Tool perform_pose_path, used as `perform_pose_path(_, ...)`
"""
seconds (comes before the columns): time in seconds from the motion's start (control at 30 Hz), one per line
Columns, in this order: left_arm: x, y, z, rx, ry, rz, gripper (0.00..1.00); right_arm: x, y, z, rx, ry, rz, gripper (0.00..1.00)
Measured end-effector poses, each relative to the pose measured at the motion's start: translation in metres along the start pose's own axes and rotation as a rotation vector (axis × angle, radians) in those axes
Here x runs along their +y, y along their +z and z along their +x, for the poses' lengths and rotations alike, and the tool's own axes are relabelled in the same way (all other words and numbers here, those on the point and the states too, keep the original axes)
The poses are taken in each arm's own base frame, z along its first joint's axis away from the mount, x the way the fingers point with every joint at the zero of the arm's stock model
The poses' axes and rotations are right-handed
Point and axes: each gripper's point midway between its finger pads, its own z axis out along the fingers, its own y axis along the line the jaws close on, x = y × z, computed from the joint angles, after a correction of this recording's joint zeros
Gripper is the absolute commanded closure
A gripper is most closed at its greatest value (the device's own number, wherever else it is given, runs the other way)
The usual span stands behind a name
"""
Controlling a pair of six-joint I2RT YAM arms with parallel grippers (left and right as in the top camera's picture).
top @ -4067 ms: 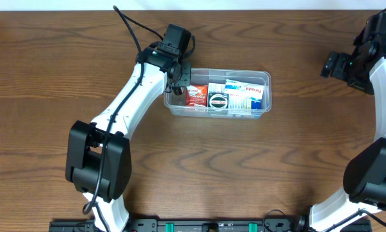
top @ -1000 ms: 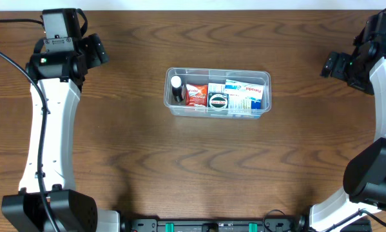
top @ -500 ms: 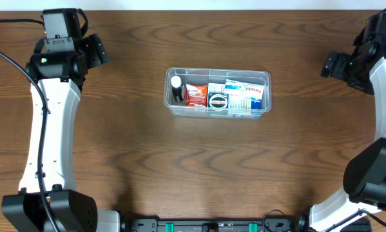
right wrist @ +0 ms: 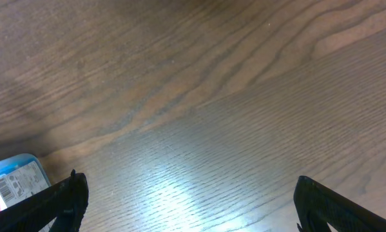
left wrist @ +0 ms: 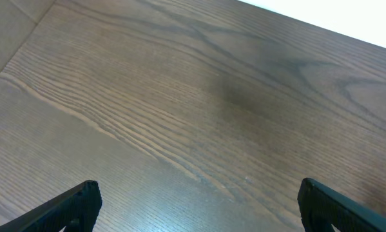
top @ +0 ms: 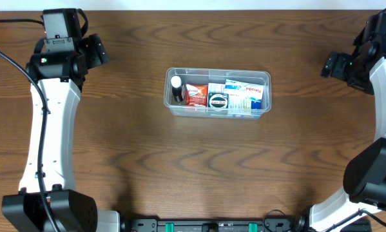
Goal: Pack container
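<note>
The container, a clear plastic tub, sits in the middle of the table. It holds a dark bottle with a white cap at its left end, then a red box, a round black tin and white and blue packets. My left gripper is far off at the back left, open, and in its wrist view the left gripper has only bare wood between its fingertips. My right gripper is open at the back right, and in its wrist view the right gripper is likewise empty.
The wooden table has nothing else on it in the overhead view. A corner of a blue and white packet shows at the lower left edge of the right wrist view. Both arm bases stand at the front edge.
About four seconds ago my left gripper was over the container's left end; it has since pulled back to the far left, leaving the bottle in the tub. Nothing moved in the last second.
</note>
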Motion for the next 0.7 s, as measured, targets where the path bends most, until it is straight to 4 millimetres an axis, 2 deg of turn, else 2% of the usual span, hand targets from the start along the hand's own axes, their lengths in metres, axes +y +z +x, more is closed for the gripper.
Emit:
perform_pose_path(0.2,0.0,0.0,0.0,0.001,0.0,0.0,0.02,0.0,-0.005,-0.001,-0.013,0.001,-0.003,0.01)
perform_pose_path(0.27,0.0,0.0,0.0,0.001,0.0,0.0,0.02,0.0,-0.016,-0.003,-0.039,0.001,-0.009,0.01)
perform_pose_path(0.33,0.0,0.0,0.0,0.001,0.0,0.0,0.02,0.0,-0.035,-0.006,-0.085,0.002,-0.018,0.01)
perform_pose_path(0.43,0.0,0.0,0.0,0.001,0.0,0.0,0.02,0.001,-0.081,-0.01,-0.198,0.003,-0.042,0.01)
perform_pose_path(0.53,0.0,0.0,0.0,0.001,0.0,0.0,0.02,0.005,-0.142,-0.007,-0.348,-0.006,-0.082,0.01)
perform_pose_path(0.7,0.0,0.0,0.0,0.001,0.0,0.0,0.02,0.011,-0.247,0.021,-0.606,-0.038,-0.167,0.01)
